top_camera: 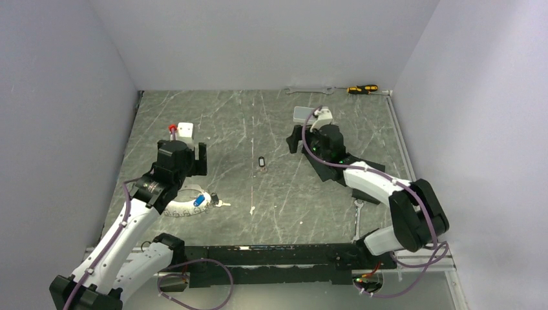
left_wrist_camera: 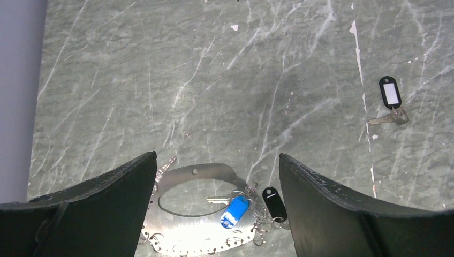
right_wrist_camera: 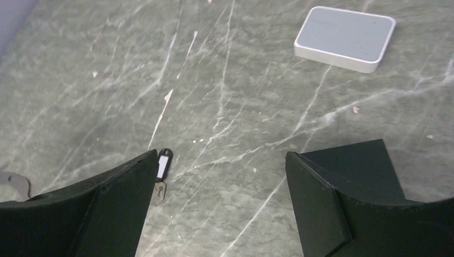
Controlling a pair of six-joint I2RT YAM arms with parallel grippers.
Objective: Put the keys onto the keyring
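Note:
The keyring is a pale silvery oval loop lying near the left arm; in the left wrist view it is a shiny flat metal oval. A key with a blue tag lies across it, with a plain black tag and several small rings beside it. A second key with a black-framed white label lies alone mid-table, also in the left wrist view and the right wrist view. My left gripper is open and empty above the keyring. My right gripper is open and empty, right of the labelled key.
A white flat box lies behind the right gripper, also in the right wrist view. A silver spanner lies by the right arm. Another spanner and a screwdriver lie at the back wall.

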